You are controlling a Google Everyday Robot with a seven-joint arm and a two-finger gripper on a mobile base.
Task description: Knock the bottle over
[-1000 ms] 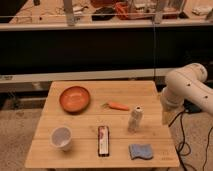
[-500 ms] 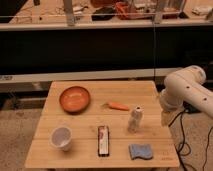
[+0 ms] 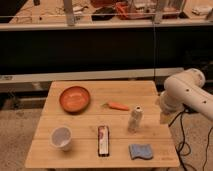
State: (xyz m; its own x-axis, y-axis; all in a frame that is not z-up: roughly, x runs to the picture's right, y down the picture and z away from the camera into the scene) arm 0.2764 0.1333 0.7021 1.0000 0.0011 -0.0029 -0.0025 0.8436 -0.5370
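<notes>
Bottle (image 3: 135, 119) upright near the counter's (image 3: 150, 93) right edge; pincer (image 3: 164, 117) hangs at that edge, and whether it is released or clenched cannot be told. Land your leftward push high on the bottle so it tips, not slides.

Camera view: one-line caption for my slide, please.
The bottle stands upright on the wooden table; the gripper hangs by the table's right edge, apart from the bottle.
</notes>
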